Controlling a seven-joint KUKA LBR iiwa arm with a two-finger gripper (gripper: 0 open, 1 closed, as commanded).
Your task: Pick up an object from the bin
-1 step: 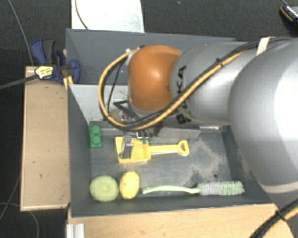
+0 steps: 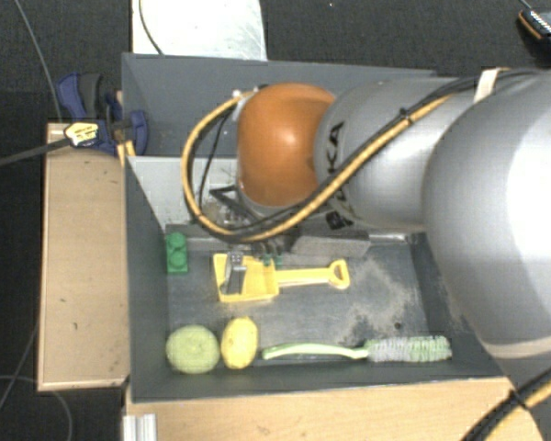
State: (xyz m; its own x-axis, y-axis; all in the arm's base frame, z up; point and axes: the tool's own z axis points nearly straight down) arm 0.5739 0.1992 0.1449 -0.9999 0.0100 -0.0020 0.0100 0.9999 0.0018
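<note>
Seemingly gripper (image 2: pixel 241 263) over yellow scoop (image 2: pixel 257 288) (central)

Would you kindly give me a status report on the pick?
Arm low over yellow toy shovel, blade end. Shovel flat, mid-bin. Green block to its left, apart.

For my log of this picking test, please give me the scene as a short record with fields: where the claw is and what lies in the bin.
bin: grey metal bin
claw: claw low over the wide end of the yellow plastic toy shovel, mid-bin
left of shovel: small green plastic block
along the view's lower edge, left to right: green round ball, yellow lemon-shaped oval, pale green long-handled brush
</note>
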